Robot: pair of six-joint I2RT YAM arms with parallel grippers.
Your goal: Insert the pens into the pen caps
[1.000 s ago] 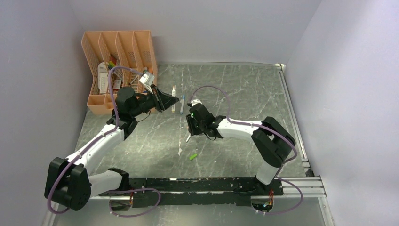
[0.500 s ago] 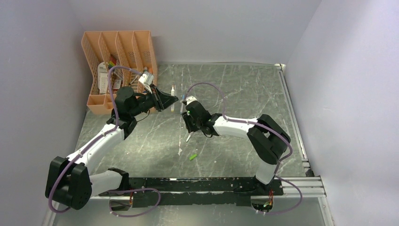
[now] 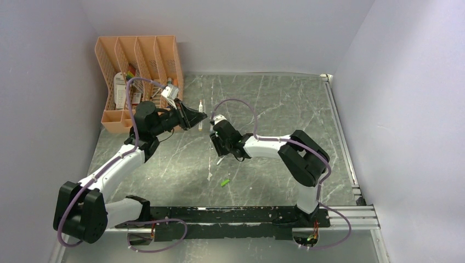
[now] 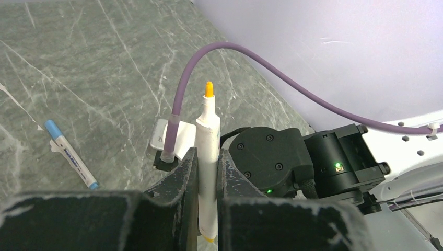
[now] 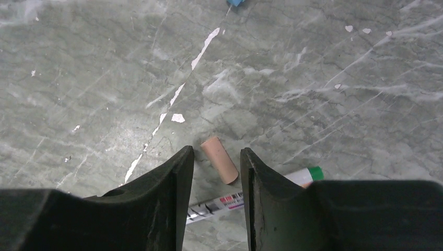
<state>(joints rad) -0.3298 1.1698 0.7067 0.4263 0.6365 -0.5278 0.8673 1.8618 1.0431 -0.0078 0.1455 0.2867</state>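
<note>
- Left jaws: closed narrow on the white barrel of the orange-tipped pen [image 4: 207, 151], gripped about mid-length, with the tip towards 12 o'clock in the left wrist view and the tail just past the jaws at 6 o'clock.
- Right jaws: partly open and low over the table [image 5: 324, 78], straddling the orange-pink cap [image 5: 220, 159]. Cap lying flat between the two tips, slanted from 11 to 5 o'clock, with a sliver of table showing on each side.
- Closer in than the cap, in the right wrist view (partly seen in the top view too): the green-ended pen [image 5: 224, 201], flat on the table and crossing under the jaws, green end out at 3 o'clock.
- At the 12 o'clock edge of that same view: a scrap of blue, too cropped to name.
- Left wrist view only: the blue-ended pen [image 4: 72, 157], flat on the table at 9 o'clock of the held pen and well apart from it. Black right wrist [image 4: 292, 162] close by at 3 o'clock, purple cable [image 4: 271, 68] arching above.
- Top view only: the green cap [image 3: 225, 182], alone on the table at 6 o'clock of the right jaws, near but apart. Orange-pink cap hidden there under the right wrist.
- Top view again: both jaws near mid-table, left at 10 o'clock of right, close together. Peach organiser [image 3: 140, 55] in the far corner at 10 o'clock.
</note>
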